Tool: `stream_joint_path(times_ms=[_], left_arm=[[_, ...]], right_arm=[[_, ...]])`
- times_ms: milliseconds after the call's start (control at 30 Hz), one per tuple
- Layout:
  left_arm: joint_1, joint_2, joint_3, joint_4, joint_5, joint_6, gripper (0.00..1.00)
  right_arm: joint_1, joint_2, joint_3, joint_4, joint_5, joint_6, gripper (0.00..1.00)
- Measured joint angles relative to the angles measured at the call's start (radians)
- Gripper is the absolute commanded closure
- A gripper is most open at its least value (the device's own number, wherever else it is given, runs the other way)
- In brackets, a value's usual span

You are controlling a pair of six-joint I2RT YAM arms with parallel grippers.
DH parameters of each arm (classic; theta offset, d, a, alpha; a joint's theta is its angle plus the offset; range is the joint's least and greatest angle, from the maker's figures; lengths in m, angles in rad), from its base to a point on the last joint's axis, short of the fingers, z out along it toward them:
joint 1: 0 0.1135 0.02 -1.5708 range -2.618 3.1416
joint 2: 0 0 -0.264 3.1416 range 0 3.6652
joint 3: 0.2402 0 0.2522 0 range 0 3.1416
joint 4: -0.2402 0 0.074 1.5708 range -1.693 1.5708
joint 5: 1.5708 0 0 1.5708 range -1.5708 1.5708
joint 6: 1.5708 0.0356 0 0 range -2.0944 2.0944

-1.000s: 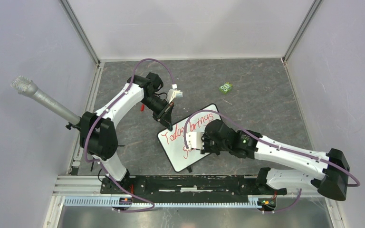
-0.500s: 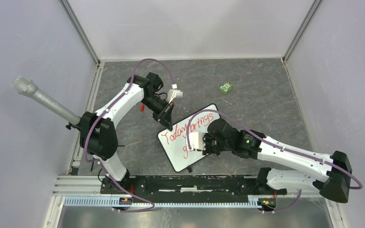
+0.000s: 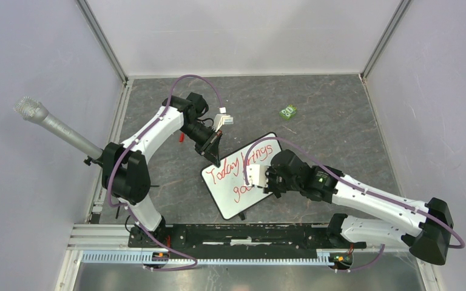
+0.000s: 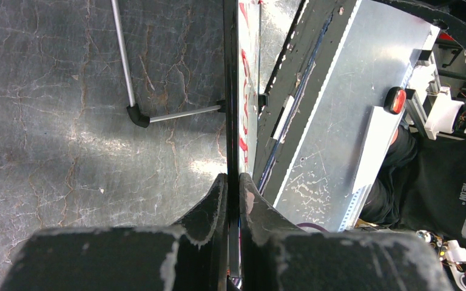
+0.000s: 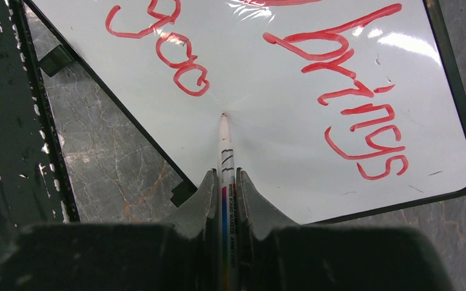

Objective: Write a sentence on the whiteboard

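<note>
Right tool (image 5: 225, 177) is pinching the marker (image 5: 224, 142), left tool (image 4: 232, 182) is clamping the whiteboard (image 5: 291, 145) edge — the sentence (image 3: 226, 172) is reading "Today brings goo", so more's left.

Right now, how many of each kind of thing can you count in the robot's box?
Grippers: 2, the left gripper and the right gripper
Whiteboard: 1
Marker pen: 1
Small green thing: 1
Microphone: 1
Total: 6
</note>
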State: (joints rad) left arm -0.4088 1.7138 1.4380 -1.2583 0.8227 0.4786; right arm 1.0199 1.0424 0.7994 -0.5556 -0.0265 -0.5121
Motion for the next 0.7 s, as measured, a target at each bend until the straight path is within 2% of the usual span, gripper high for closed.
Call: stream_joint_path(times_ms=[333, 700], left_arm=[[0.000, 0.000, 0.000, 0.000, 0.000, 0.000, 0.98], [0.000, 0.000, 0.000, 0.000, 0.000, 0.000, 0.97]], right_arm=[[0.000, 0.018, 0.004, 0.005, 0.031, 0.014, 1.00], [0.000, 0.037, 0.023, 0.010, -0.005, 0.018, 1.00]])
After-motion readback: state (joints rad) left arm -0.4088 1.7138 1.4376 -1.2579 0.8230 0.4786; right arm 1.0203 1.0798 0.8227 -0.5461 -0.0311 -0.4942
